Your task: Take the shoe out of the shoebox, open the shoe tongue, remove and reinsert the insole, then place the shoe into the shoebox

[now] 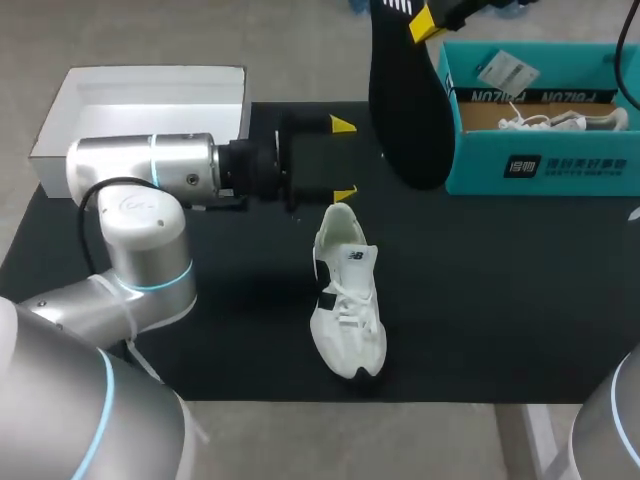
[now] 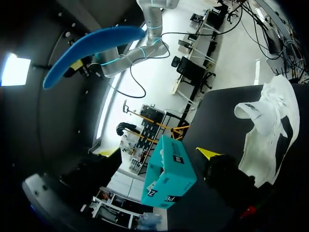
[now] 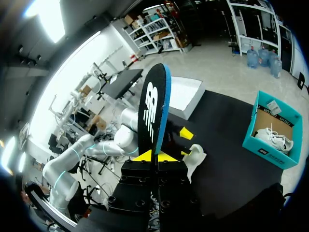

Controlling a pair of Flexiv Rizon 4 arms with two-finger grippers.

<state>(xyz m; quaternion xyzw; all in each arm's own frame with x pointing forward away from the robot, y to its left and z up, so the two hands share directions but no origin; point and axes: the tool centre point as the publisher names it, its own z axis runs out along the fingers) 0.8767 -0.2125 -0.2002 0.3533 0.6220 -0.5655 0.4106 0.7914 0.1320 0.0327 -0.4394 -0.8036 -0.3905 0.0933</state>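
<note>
Two insole [image 1: 405, 100] faces | head: black | left wrist: blue

shoe [image 1: 346, 305]: white, black panels; insole [image 1: 405, 110]: black, blue underside; shoebox [image 1: 545, 168]: teal; box lid [image 1: 150, 88]: white; tabletop [image 1: 500, 290]: black.

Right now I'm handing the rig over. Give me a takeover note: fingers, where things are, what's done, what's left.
Left gripper: fingers open, empty, over the mat by the shoe's heel end.
Right gripper: shut on the insole, holding it upright above the mat, near the shoebox.
Shoe: lying on the mat, out of the shoebox. A second shoe sits in the shoebox.
Done: shoe out, insole removed.
Left: reinsert the insole, put the shoe back in the shoebox. How far the tongue is open is hard to tell.
</note>
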